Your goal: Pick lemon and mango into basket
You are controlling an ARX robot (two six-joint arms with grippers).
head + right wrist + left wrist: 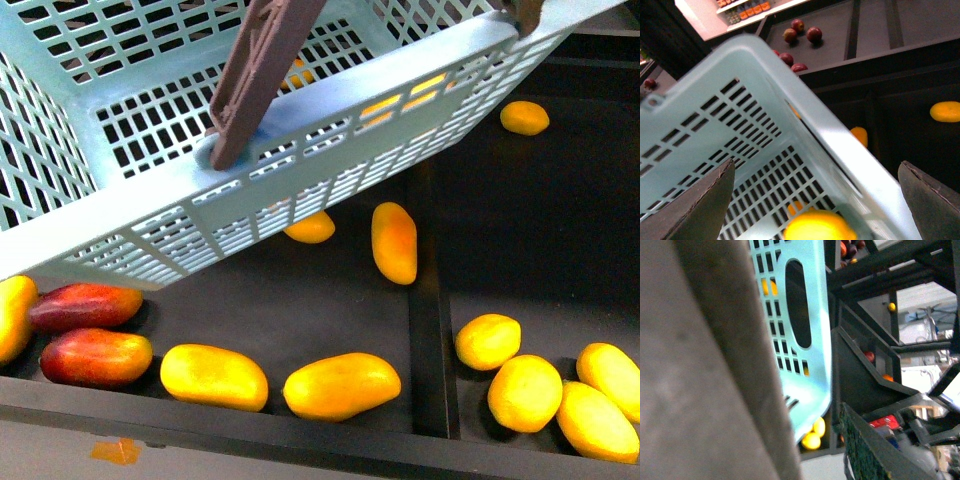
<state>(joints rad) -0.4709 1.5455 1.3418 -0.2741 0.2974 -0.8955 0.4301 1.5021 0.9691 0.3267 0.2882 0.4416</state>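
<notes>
Broadly, shelf [520,230]: dark, split by a divider [430,330] into a left and a right compartment; fruit lies loose in both
Basket [300,170]: turquoise, slotted, tilted, hanging over the back of the left compartment; it blocks most of that compartment from the front camera
Handle [255,80]: brown; it slants across the basket's open top and hides part of something yellow behind it
Left gripper [710,370]: a grey, blurred mass fills half of its own camera; the basket's end wall with its oval grip hole stands just beside it; I cannot tell whether it is clenched or released
Right gripper [816,163]: fingers [710,205] spread wide above the basket's inside; nothing is pinched between them
Mangoes [341,385]: two along the front edge of the left compartment; one near the divider; one half hidden under the basket's rim
Red mangoes [96,357]: two, touching, at the left front
Lemons [524,392]: four clustered in the right compartment's front; one apart at the back
Yellow fruit [817,227]: inside the basket, below the right gripper; too blurred to name
</notes>
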